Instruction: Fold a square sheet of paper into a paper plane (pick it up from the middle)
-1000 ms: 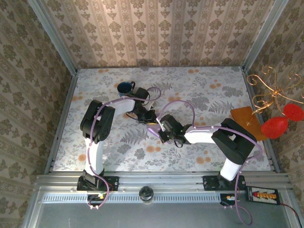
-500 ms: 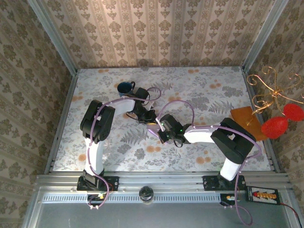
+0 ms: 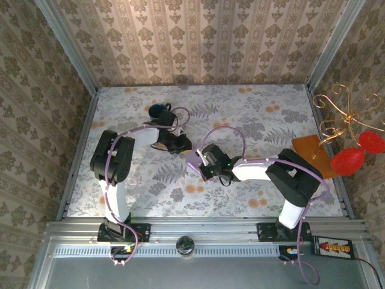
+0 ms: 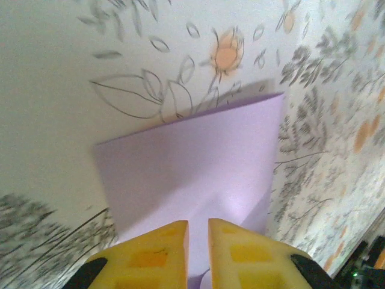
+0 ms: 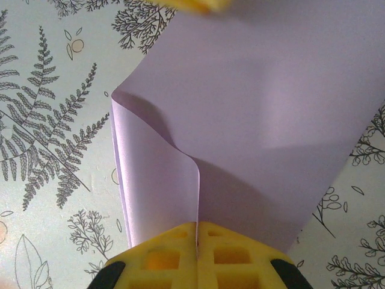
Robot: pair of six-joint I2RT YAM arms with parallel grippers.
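The table [image 3: 264, 126] is closed in by wallpapered walls at the far, L and R sides and by a metal rail at the near edge, where both arm bases are bolted. Bare floral cloth is left open across the far R part and along the near strip. The square sheet of paper [image 3: 192, 159] is found near the ctr of the table, well apart from every edge, btwn the two wrists. In the R wrist view one edge is seen lifted and rolled over in a soft, uncreased curl, while the rest is laid flat on the cloth w/ straight edges. The right gripper [image 5: 197, 227] is closed fully, and the lifted flap is pinched btwn its yellow fingers. The left gripper [image 4: 198, 226] is set at the opposite edge of the sheet, its fingers parted by a narrow slit only. Lilac is seen thru the slit, but whether the sheet is actually touched cannot be told from that blurred view. A blue mug [image 3: 157, 110] is stood at the far L, near the left arm's cable and apart from the sheet; its inside is seen dark. An orange-brown flat rectangle [image 3: 308, 149] is laid at the R edge, beside a gold wire stand [image 3: 337, 123] w/ red round shapes [image 3: 348, 161].
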